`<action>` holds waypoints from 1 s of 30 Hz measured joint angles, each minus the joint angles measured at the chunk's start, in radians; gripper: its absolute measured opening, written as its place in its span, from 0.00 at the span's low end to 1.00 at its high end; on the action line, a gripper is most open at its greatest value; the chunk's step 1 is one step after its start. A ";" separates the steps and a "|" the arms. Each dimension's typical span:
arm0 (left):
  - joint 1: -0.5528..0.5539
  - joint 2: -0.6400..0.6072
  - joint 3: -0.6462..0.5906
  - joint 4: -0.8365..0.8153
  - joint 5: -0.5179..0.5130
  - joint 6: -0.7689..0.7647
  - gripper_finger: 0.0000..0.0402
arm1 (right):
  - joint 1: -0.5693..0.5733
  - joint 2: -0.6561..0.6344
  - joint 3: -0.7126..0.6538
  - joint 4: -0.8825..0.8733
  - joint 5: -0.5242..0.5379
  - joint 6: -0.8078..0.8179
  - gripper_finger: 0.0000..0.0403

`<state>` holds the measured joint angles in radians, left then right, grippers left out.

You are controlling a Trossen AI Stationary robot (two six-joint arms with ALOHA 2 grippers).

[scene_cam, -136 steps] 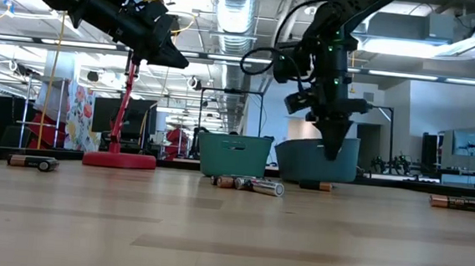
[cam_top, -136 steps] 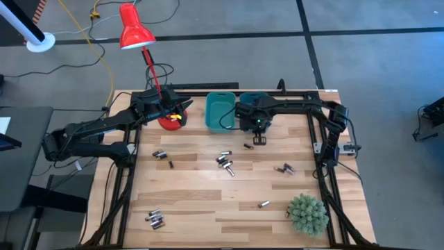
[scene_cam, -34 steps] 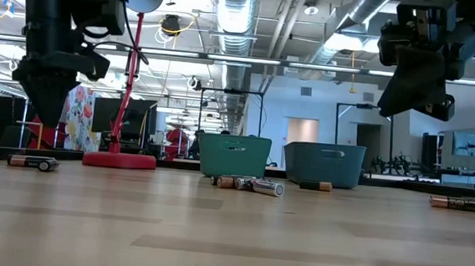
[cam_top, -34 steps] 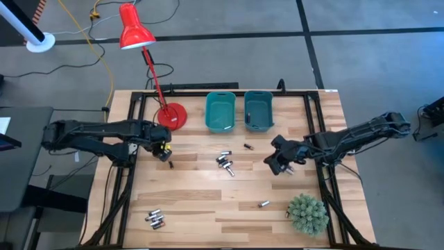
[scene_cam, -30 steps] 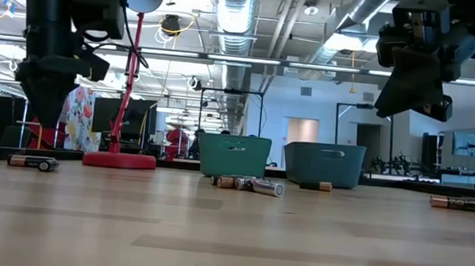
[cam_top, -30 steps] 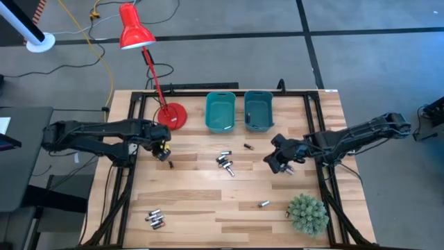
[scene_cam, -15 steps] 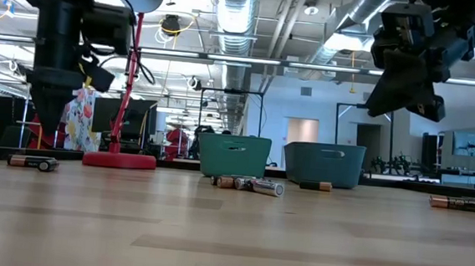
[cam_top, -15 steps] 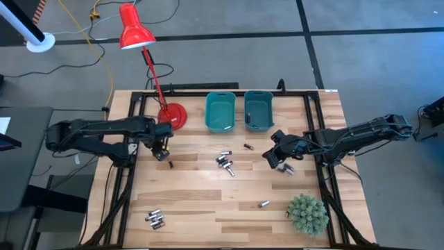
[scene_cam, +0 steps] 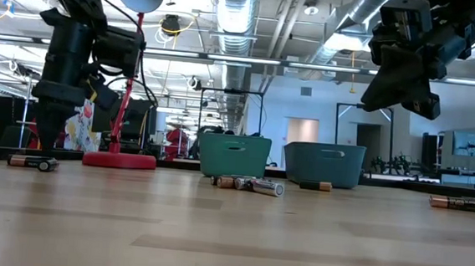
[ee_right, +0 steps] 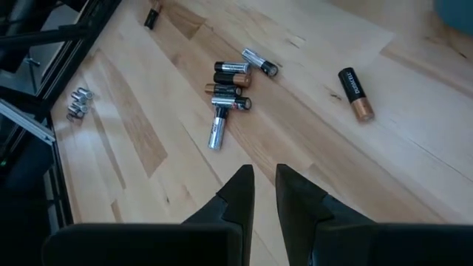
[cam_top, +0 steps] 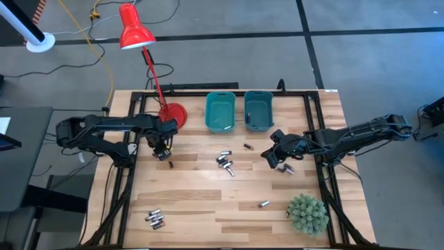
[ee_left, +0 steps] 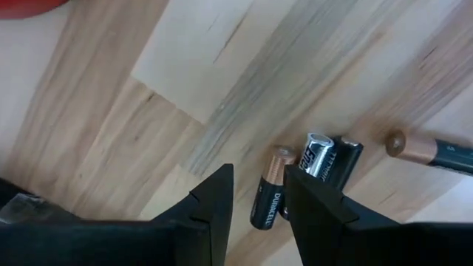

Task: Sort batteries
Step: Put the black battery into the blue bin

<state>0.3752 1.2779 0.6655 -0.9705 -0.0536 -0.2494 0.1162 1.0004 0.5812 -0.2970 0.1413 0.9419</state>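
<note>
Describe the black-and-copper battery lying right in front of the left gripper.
The Duracell battery is a small cylinder with a black body, white lettering and a copper-coloured end. It lies flat on the wooden table, partly between the fingers of the open left gripper. A silver-ended battery lies beside it; whether they touch is unclear.
</note>
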 joint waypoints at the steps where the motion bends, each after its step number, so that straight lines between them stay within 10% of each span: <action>1: 0.000 -0.001 0.000 0.000 0.000 0.000 0.28 | 0.000 0.000 0.000 0.000 0.000 0.000 0.19; 30: 0.082 0.000 -0.001 -0.062 0.098 0.068 0.28 | 0.001 0.000 0.000 0.000 -0.001 0.000 0.19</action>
<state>0.4573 1.2781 0.6643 -1.0325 0.0446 -0.1816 0.1169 1.0004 0.5816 -0.2974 0.1406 0.9417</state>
